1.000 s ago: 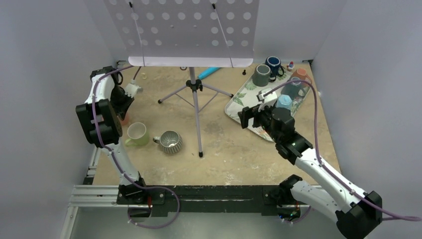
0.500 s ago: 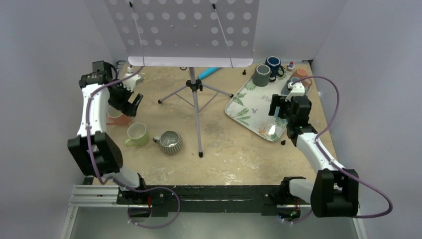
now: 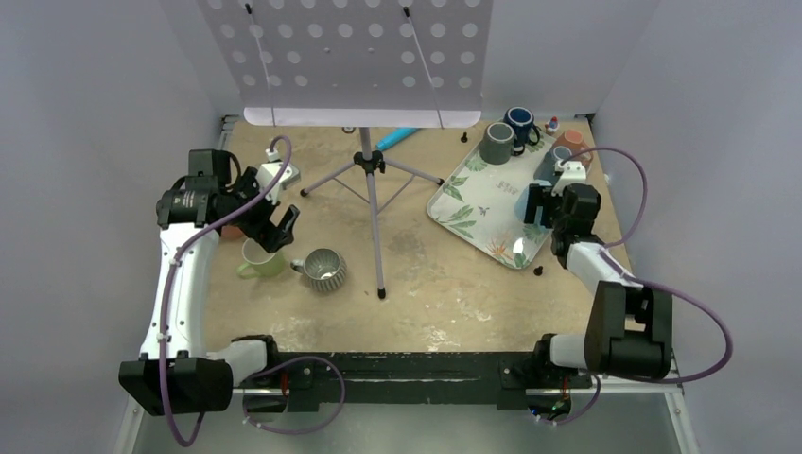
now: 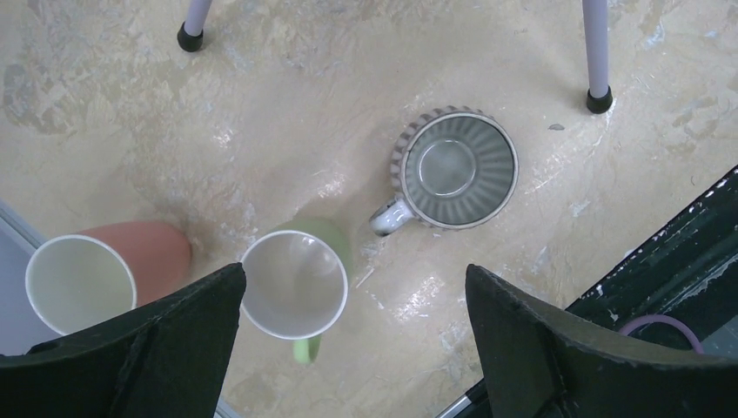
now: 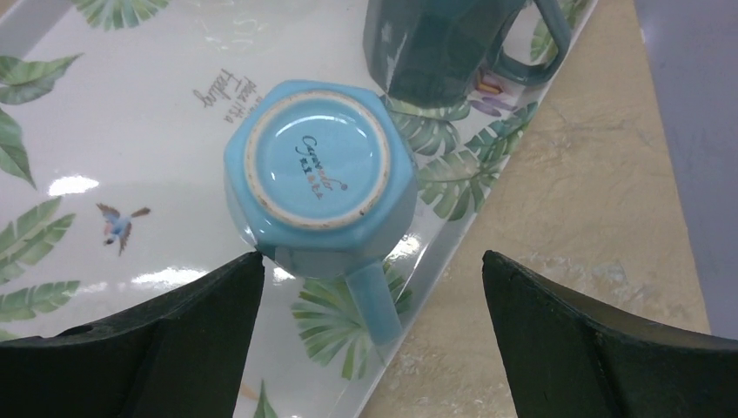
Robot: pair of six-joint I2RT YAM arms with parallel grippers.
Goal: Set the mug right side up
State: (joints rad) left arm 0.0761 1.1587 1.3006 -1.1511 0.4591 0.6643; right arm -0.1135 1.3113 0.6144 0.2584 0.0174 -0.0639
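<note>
One light-blue mug [image 5: 315, 170] sat inverted on the tray [image 5: 130, 113], handle at five o'clock. The right gripper [image 5: 373, 261] hovered above, spread wide. Approach step, likely; next call: descend, clamp.

Light blue octagonal mug [image 5: 318, 170], upside down, printed base up, on leaf-patterned tray [image 5: 130, 122] near its edge

The upturned base of the blue mug [image 5: 318, 170] bears a dark maker's mark. It is a slanted script word beginning with a capital C, with a row of tiny letters beneath, all too small to read with certainty. On the tray [image 5: 130, 139], at about 11 o'clock from the mug, two short lines of cursive run sideways. One may read "Feeling"; the other is unclear.
</note>
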